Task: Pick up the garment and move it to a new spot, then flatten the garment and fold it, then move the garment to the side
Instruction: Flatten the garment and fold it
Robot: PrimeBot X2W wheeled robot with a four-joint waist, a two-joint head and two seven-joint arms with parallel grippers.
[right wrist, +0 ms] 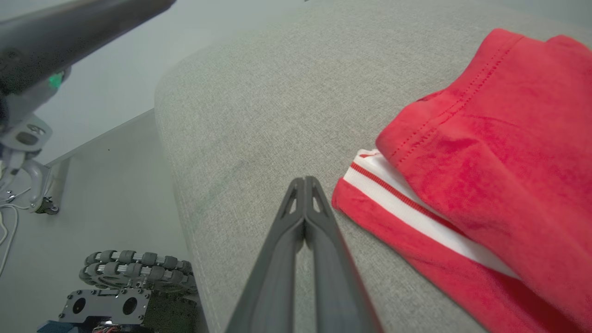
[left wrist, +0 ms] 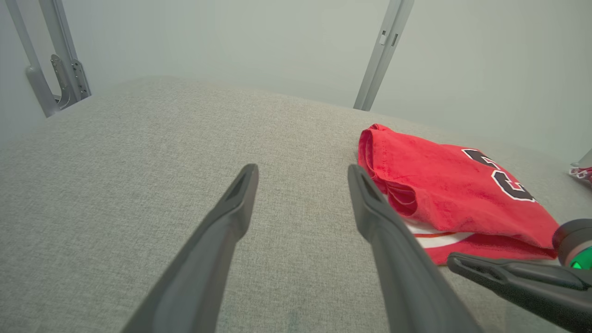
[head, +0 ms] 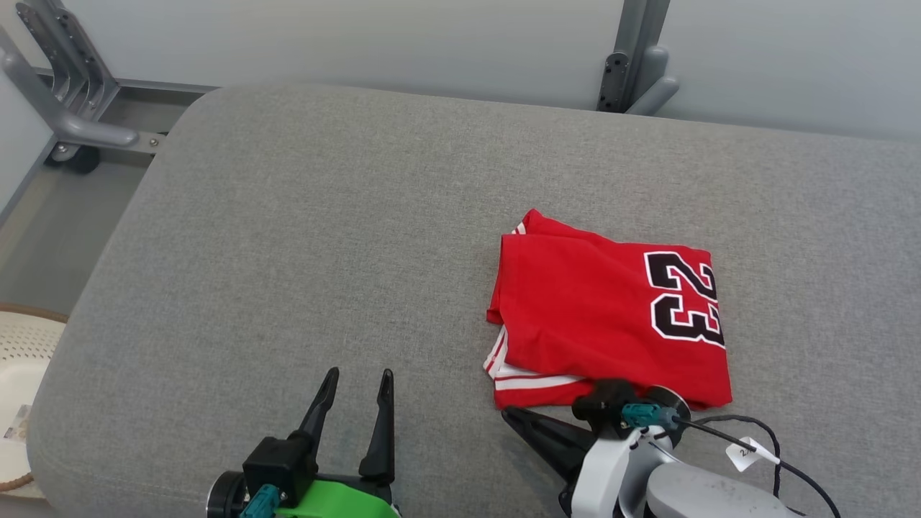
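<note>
The garment (head: pixel 611 309) is a red jersey with white stripes and a black "23", folded into a neat rectangle on the right part of the grey cushioned surface (head: pixel 324 237). The same folded garment (left wrist: pixel 444 194) shows at the right of the left wrist view and the garment (right wrist: pixel 485 185) at the right of the right wrist view. My left gripper (head: pixel 357 379) stands open over bare cushion to the garment's left, holding nothing. My right gripper (head: pixel 508 413) is shut and empty, its tip pointing left just below the garment's near left corner. In its own view the right gripper (right wrist: pixel 304 181) sits beside the striped hem.
A grey metal frame (head: pixel 72 108) stands behind the cushion at the far left, and a post (head: pixel 633 65) at the back. A woven white basket (head: pixel 21 374) sits on the floor to the left. A black cable with a white tag (head: pixel 748 453) trails from my right wrist.
</note>
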